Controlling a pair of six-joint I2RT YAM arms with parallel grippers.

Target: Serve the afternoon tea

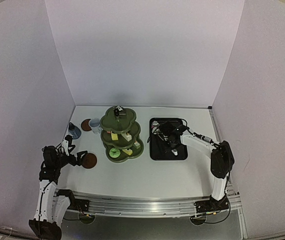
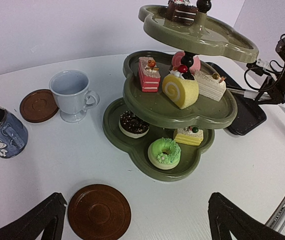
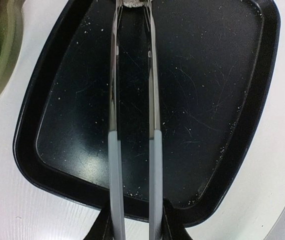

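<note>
— How should I handle this step?
— Your right gripper (image 3: 135, 227) pinches the tongs (image 3: 132, 100) over the tray (image 3: 207, 100); your left gripper (image 2: 137, 220) has its jaws spread wide. The cakes (image 2: 164, 152) sit on the stand (image 2: 132, 155). Squeeze evenly and keep the tips level.

left fingers (image 2: 46, 221) wide, right fingers (image 3: 100, 231) narrow
</note>
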